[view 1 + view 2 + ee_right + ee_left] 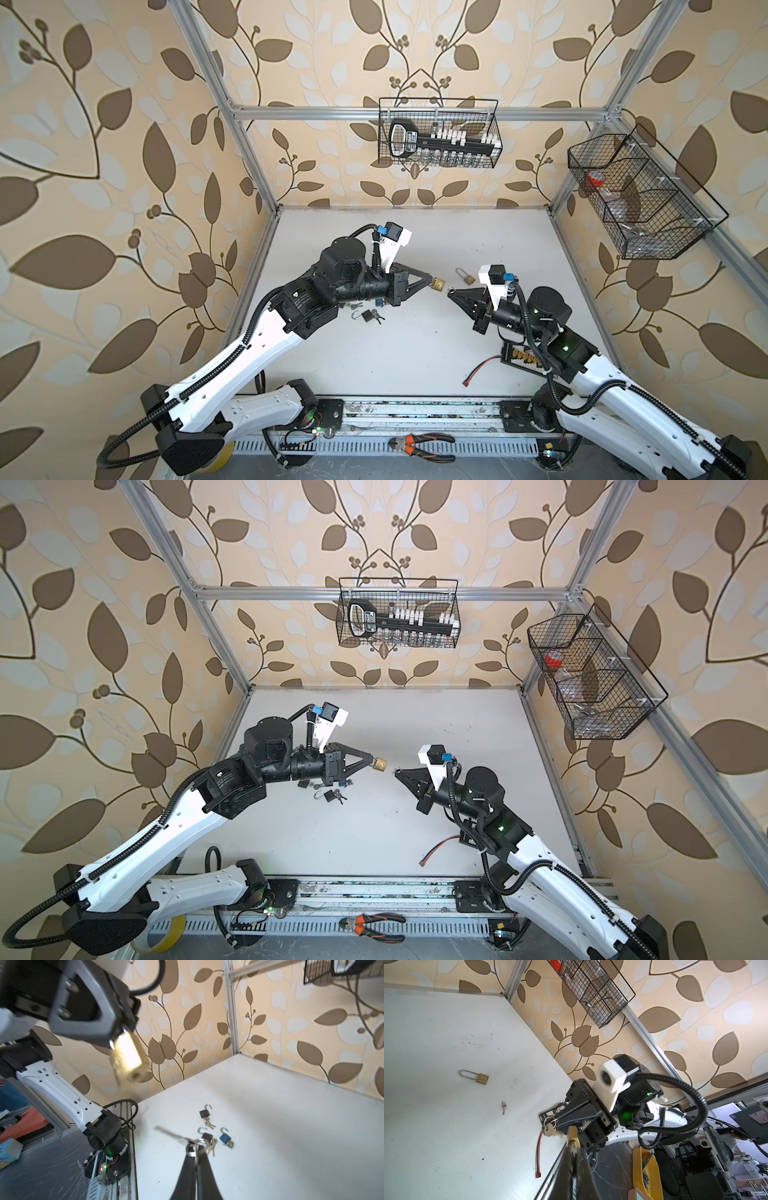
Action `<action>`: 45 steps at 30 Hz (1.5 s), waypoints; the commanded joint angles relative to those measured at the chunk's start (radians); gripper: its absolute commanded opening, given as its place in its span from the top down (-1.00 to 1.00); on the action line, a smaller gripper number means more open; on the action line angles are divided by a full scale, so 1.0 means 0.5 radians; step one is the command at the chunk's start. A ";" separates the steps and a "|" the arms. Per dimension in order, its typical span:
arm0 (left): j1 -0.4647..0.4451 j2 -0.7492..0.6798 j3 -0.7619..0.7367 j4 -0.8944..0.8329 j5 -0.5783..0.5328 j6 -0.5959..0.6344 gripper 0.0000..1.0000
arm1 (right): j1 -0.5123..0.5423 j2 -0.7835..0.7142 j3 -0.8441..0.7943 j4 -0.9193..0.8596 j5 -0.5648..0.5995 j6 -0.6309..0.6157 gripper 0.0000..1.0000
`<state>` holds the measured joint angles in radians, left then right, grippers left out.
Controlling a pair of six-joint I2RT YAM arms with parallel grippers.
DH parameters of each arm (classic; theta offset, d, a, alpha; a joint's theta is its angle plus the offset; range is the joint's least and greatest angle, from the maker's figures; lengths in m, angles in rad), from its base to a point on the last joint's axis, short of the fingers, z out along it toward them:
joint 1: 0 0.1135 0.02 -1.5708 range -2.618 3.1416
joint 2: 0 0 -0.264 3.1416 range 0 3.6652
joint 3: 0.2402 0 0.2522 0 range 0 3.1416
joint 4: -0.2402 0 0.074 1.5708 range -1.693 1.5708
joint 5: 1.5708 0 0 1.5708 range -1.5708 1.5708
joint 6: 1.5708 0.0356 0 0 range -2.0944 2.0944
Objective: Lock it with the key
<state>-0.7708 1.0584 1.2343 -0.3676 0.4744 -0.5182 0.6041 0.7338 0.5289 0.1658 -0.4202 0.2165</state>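
My left gripper (432, 281) is shut on a brass padlock (439, 285), held in the air over the middle of the table. In the right wrist view the padlock (128, 1055) hangs from the left fingers (104, 1022) with its keyhole end towards the camera. My right gripper (449, 293) faces it from the right, shut on a silver key (170, 1135) with a key ring (194, 1147). The key's blade sticks out sideways. A small gap separates key and padlock in both top views.
A long-shackle brass padlock (466, 276) and a loose key (504, 1105) lie on the white table (415, 353). Open black padlocks (365, 316) and a blue one (225, 1137) lie under the left arm. A red-black cable (482, 368) lies front right. Wire baskets (438, 133) hang on the walls.
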 commanded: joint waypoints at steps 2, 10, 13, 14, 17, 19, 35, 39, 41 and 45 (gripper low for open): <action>0.023 -0.057 0.149 -0.091 -0.089 0.129 1.00 | -0.004 -0.055 -0.060 -0.131 0.153 0.030 1.00; 0.025 -0.046 0.267 -0.515 -0.561 0.240 1.00 | -0.004 0.046 0.016 -0.544 0.670 0.172 1.00; 0.026 -0.035 0.263 -0.632 -0.709 0.245 1.00 | -0.006 0.166 0.057 -0.729 0.836 0.260 1.00; 0.024 -0.034 0.247 -0.652 -0.733 0.239 1.00 | -0.008 0.210 0.074 -0.777 0.873 0.313 1.00; 0.031 -0.020 0.175 -0.656 -0.743 0.208 1.00 | -0.006 0.333 0.119 -0.880 0.999 0.499 1.00; 0.050 -0.008 0.125 -0.642 -0.722 0.178 1.00 | -0.006 0.374 0.135 -0.883 1.022 0.581 1.00; 0.416 0.009 -0.450 -0.154 -0.308 -0.060 1.00 | -0.129 0.721 0.131 -0.802 0.713 0.547 1.00; 0.416 0.012 -0.541 -0.106 -0.290 -0.095 1.00 | -0.208 0.803 0.109 -0.718 0.567 0.572 1.00; 0.416 0.005 -0.574 -0.118 -0.298 -0.080 1.00 | -0.217 0.873 0.133 -0.720 0.515 0.551 1.00; 0.413 -0.042 -0.661 -0.125 -0.380 -0.088 1.00 | -0.215 0.984 0.163 -0.733 0.517 0.556 1.00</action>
<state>-0.5678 1.0721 0.9241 -0.4706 0.2993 -0.5518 0.4976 1.1988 0.5922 -0.2054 -0.1318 0.4938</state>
